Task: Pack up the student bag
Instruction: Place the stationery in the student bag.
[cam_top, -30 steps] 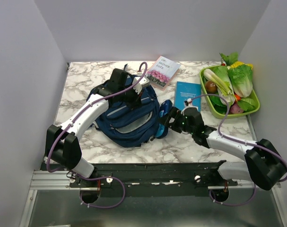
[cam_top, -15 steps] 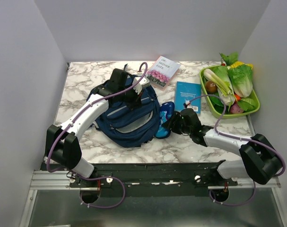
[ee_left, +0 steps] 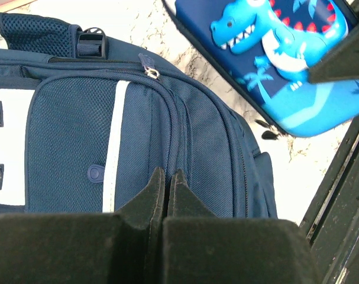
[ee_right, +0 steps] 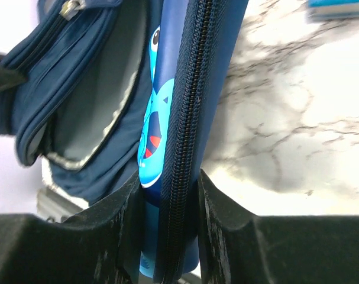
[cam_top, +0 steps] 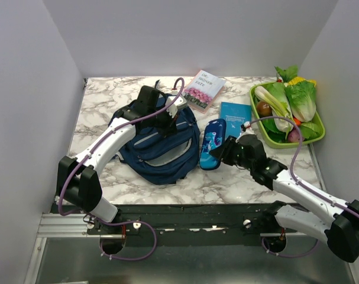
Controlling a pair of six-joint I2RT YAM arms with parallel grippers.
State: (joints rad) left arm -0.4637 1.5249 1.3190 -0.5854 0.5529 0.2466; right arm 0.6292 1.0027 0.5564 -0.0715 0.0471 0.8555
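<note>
The backpack is basically a big floppy sack of fabric, soft all over, with nothing stiff to lean on. My guess is it's fairly light, but it'll sag and fold wherever you grab it, and the mouth will flop shut unless something props it open. It's not fragile and the weave doesn't look slippery, so a pinch should hold. Best spots to grab, I'd say, are the raised zipper seams, the lip of the open pocket, or the top loop and straps. The flat panels give fingers nothing to bite.

It lies on the marble table right under the left gripper and just off to the left of the right gripper, with a grey-lined pocket gaping toward that one.

Left gripper: jaws squeezed fully together, tips down on the zipper ridges of the bag's front. I honestly can't tell from the wrist view whether there's a fold of cloth caught between them.

Right gripper: roughly half closed, because it's clamped on the dinosaur pencil case, one finger on each flat face, zipper edge facing the wrist camera. The case sits just beside the backpack, not inside it.
</note>
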